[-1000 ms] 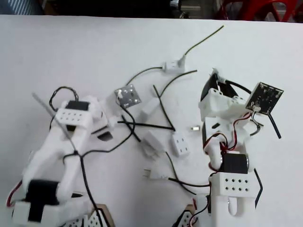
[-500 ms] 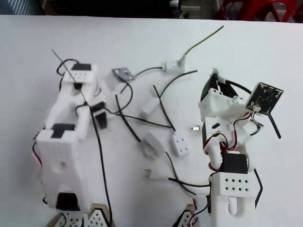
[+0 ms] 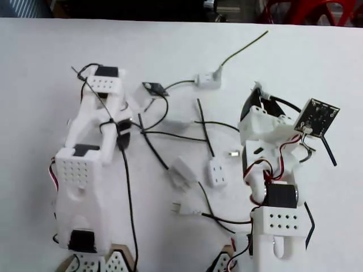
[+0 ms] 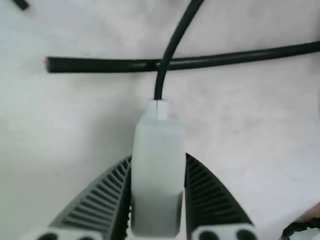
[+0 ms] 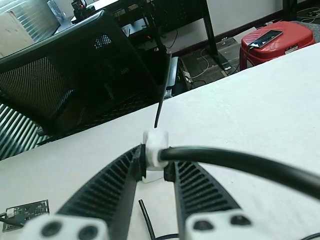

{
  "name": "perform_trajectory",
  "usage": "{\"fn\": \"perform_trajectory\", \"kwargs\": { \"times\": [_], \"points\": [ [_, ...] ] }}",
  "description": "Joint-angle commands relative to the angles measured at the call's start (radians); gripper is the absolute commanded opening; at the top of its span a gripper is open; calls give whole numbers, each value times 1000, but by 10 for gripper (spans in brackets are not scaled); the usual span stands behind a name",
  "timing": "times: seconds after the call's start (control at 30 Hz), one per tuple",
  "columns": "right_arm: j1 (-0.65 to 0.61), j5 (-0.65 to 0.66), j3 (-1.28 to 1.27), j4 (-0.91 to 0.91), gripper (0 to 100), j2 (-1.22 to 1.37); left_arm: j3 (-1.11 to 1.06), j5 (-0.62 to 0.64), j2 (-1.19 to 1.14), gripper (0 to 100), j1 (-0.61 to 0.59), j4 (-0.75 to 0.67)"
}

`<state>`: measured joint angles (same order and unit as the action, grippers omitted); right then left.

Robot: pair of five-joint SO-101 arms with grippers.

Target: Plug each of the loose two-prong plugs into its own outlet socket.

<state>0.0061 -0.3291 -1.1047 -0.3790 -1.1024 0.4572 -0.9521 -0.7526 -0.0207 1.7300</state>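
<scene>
In the left wrist view my left gripper (image 4: 157, 172) is shut on a white plug (image 4: 157, 165), with its black cable (image 4: 170, 50) running off the tip just above the table. From above, that gripper (image 3: 139, 106) sits left of the cable tangle. My right gripper (image 5: 155, 155) is shut on another white plug (image 5: 155, 145) with a thick black cable (image 5: 240, 162); in the high view it (image 3: 257, 93) is at the right. A white outlet socket (image 3: 216, 171), a white block (image 3: 184, 170) and a loose two-prong plug (image 3: 180, 209) lie in the middle.
A further white plug (image 3: 207, 78) with an olive cable lies at the back. A small metal piece (image 3: 231, 153) rests beside the right arm. Black cables (image 3: 170, 136) cross the table's centre. Off the far table edge stand a black chair (image 5: 75, 75) and a red stool (image 5: 280, 37).
The left arm has swung from the front left toward the far side and stretched out, dragging black cables and a white piece with it. The right arm has not moved.
</scene>
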Motion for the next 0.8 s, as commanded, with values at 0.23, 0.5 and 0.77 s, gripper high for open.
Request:
{"fn": "perform_trajectory", "kwargs": {
  "times": [0.23,0.5,0.77],
  "points": [
    [7,3,6,13,17,-5,48,178,237,22,18,49],
    [7,3,6,13,17,-5,-97,224,424,22,47,34],
    [7,3,6,12,17,-5,-255,358,492,22,47,-109]
  ]
}}
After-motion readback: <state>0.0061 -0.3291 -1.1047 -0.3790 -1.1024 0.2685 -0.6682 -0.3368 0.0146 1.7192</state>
